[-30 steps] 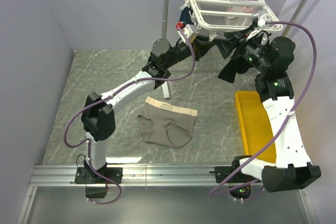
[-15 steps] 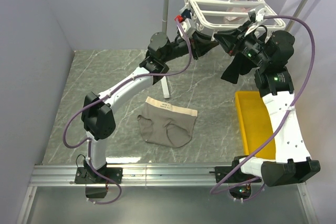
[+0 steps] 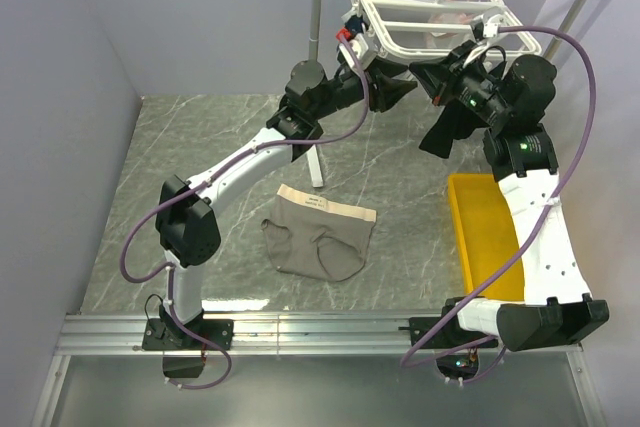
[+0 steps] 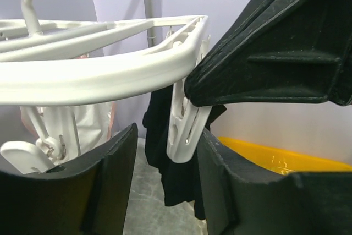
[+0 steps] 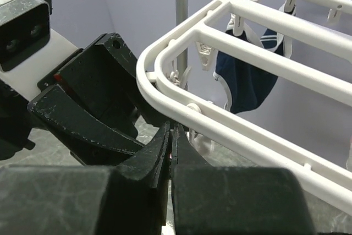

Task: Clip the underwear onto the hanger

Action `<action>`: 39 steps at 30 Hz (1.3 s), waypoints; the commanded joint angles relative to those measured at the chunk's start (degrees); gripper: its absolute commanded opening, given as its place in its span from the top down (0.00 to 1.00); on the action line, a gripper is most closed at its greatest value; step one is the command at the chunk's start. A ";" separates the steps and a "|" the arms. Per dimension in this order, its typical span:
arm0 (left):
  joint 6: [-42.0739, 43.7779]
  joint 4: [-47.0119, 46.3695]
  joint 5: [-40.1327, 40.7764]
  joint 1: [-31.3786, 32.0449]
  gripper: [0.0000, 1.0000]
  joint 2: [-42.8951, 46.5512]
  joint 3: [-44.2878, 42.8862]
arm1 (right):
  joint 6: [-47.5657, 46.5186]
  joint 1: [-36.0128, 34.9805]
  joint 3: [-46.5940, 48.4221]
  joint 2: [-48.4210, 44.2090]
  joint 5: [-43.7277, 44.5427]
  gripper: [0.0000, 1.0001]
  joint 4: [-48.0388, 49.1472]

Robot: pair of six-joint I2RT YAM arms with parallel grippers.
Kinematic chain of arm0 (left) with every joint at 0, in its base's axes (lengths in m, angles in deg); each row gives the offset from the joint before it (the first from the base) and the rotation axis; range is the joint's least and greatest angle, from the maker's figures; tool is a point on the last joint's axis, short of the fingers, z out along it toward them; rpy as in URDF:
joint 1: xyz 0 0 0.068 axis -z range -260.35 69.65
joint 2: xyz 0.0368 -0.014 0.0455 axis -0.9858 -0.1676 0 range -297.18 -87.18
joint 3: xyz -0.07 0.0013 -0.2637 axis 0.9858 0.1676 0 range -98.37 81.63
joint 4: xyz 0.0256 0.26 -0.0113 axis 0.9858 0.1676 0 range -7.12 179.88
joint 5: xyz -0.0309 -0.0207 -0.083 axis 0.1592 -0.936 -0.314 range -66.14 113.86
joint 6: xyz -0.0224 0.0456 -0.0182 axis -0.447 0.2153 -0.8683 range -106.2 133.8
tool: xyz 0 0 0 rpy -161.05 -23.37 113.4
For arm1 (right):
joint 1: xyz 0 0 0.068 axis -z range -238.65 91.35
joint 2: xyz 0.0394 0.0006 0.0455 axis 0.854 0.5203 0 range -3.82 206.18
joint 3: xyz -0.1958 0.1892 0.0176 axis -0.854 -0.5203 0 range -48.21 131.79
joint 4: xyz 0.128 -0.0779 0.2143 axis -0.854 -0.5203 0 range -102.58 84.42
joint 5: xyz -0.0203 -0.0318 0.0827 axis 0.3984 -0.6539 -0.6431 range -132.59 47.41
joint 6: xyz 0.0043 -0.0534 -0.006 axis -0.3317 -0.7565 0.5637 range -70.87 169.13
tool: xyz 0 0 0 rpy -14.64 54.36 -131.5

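The taupe underwear [image 3: 320, 237] lies flat on the marble table, away from both grippers. The white hanger [image 3: 430, 19] hangs at the back right. Both grippers meet at its near left corner. My left gripper [image 3: 395, 92] [image 4: 168, 136] is open, with a dangling white clip [image 4: 184, 127] between its fingers, close to the right one. My right gripper [image 3: 420, 72] [image 5: 171, 136] is shut just under the hanger's rim [image 5: 220, 116], its tip at the top of that clip. I see nothing held in it.
A black garment [image 3: 445, 132] hangs from the rack behind the clip, and navy briefs [image 5: 247, 81] hang further in. A yellow bin [image 3: 485, 237] sits on the table's right side. A grey pole [image 3: 316, 47] stands left of the rack.
My left gripper has opened around the clip. My right gripper has closed and stayed in place at the rack's edge. The underwear has not moved.
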 commanded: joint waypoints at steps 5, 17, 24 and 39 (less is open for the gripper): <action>3.25 0.35 1.19 1.09 0.57 1.40 -2.91 | -1.63 -1.44 2.63 -0.44 3.00 1.00 -1.60; 3.34 0.53 1.18 2.06 0.99 0.69 -3.53 | 1.87 -2.50 5.79 0.08 11.51 0.68 -7.22; 3.43 0.44 1.18 1.97 1.00 0.87 -3.44 | 6.18 -1.10 8.34 -1.24 13.82 0.31 -11.96; -0.17 -1.40 -3.38 1.36 1.00 0.69 -2.74 | 19.28 4.09 2.89 0.08 2.66 0.34 -5.73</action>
